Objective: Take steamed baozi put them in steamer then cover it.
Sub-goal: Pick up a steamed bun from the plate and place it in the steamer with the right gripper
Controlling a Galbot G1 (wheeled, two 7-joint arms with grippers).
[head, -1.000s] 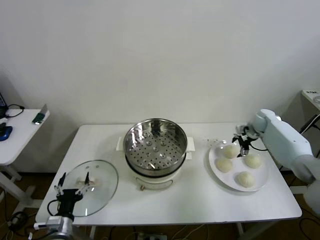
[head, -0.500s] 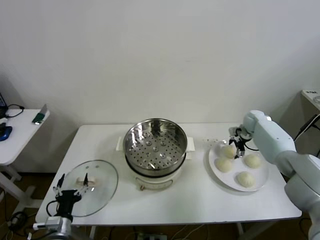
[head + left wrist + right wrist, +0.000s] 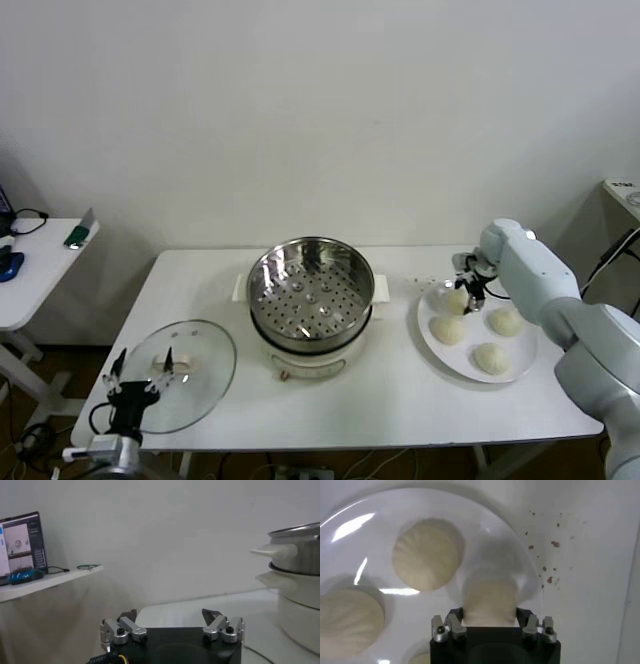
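We are closing the right gripper (image 3: 489, 622) narrowly around the plate's (image 3: 432, 345) twelve-o'clock baozi (image 3: 490, 597); overtightening risks crushing it.

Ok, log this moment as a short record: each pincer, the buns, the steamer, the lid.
right pincer: down on the plate, closing around the far bun
left pincer: open, over the near-left table edge by the lid
buns: four, all on the plate, none moved yet
steamer: mid-table, uncovered, nothing in it
lid: flat on the table, left of the steamer
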